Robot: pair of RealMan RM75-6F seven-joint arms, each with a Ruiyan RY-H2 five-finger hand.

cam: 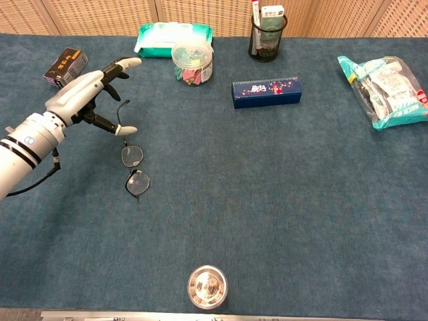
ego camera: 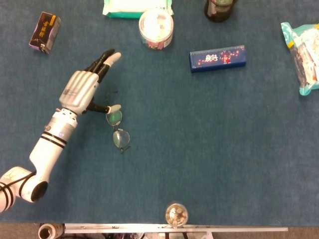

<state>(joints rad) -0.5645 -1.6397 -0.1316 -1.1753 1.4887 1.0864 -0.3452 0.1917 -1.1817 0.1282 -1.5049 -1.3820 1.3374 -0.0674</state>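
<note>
Left hand: fingers spread, holding nothing, thumb tip just over the eyeglasses. Eyeglasses: flat on blue table, temples unfolded. Likely light, thin-wired, fragile; lenses smear. Best taken at bridge or rim. Small dark box well apart.

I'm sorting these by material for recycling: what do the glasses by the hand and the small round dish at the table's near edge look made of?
The glasses look like thin dark wire, probably metal, with clear, slightly greenish lenses; glass or plastic cannot be told. The round dish looks like polished metal, silvery and mirror-bright. The left hand hovers open just above the glasses.
</note>
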